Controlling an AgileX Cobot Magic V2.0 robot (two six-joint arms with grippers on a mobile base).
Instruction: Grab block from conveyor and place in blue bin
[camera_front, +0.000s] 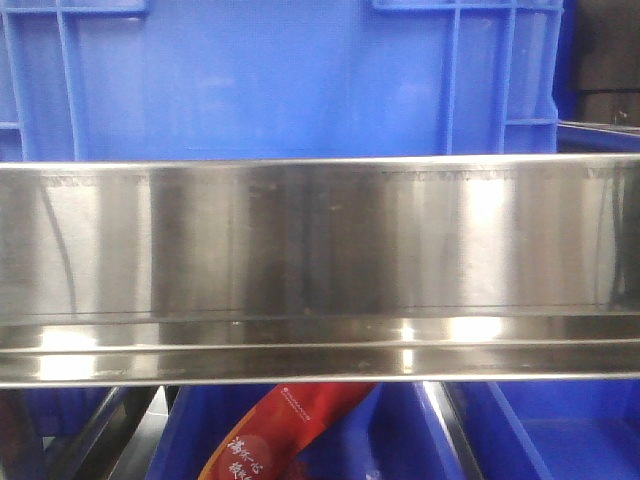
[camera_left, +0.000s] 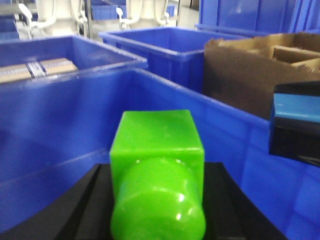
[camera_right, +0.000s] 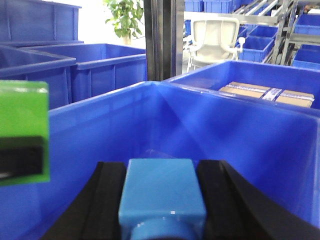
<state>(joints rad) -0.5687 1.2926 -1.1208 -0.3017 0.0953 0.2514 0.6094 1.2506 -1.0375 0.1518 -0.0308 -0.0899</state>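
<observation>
While the green block (camera_left: 157, 175) sits clamped between the left gripper's (camera_left: 157, 210) dark fingers (camera_left: 75, 210), its square end juts out past their tips, above the inside of the blue bin (camera_left: 60, 125). Likewise the light blue block (camera_right: 162, 197) is pinched between the right gripper's (camera_right: 162, 220) fingers (camera_right: 235, 200), poking forward over the same bin. Beyond the left fingers, to the right, stands a cardboard box (camera_left: 240, 80).

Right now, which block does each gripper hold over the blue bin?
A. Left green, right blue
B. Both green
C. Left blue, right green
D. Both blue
A: the left wrist view shows the green block in the left gripper, and the right wrist view shows the blue block in the right gripper, above the blue bin.
</observation>
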